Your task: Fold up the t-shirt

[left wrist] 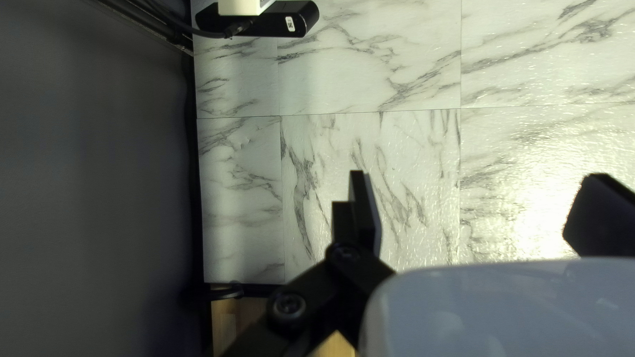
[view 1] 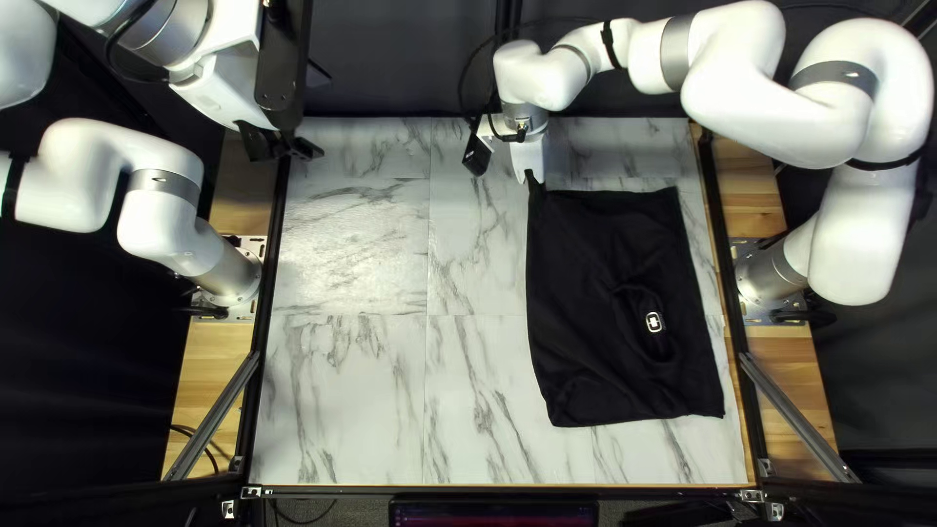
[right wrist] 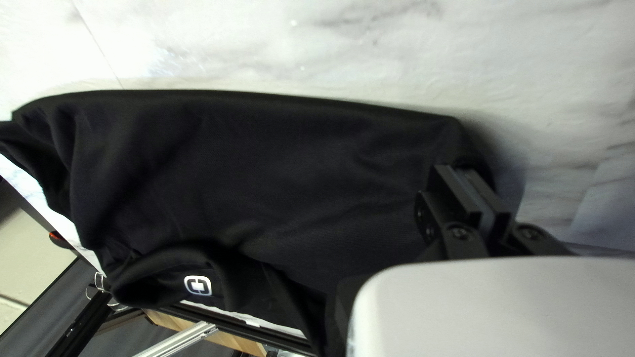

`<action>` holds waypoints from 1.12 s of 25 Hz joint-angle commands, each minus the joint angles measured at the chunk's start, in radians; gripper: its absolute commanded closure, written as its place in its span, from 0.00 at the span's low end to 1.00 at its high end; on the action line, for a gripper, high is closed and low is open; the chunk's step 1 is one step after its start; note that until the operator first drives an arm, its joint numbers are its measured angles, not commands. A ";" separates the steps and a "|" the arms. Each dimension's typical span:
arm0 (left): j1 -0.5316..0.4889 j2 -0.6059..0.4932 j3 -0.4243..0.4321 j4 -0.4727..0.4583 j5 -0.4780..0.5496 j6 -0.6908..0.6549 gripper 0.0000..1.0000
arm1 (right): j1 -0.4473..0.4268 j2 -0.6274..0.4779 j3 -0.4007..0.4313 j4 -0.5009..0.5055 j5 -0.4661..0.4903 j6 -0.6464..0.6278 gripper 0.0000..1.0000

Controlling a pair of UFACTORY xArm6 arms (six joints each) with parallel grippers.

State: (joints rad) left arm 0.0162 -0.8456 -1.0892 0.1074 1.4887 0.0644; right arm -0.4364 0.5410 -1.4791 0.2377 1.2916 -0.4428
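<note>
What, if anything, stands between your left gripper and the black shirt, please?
My right gripper stands between my left gripper and the corner of the shirt it pinches; toward the shirt's near edge, nothing visible is in the way.

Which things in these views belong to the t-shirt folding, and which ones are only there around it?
For the folding:
black t-shirt
right gripper, shut on the shirt's corner
left gripper, open

Only around:
screen beyond the near edge
dark curtain
slanted metal bars
</note>
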 commanded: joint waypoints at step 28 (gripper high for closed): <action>0.000 0.000 0.000 0.000 0.000 0.000 0.00 | 0.053 -0.117 0.106 0.168 -0.317 -0.068 1.00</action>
State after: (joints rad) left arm 0.0162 -0.8456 -1.0892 0.1074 1.4887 0.0644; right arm -0.3941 0.4382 -1.3880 0.3902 1.0166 -0.5101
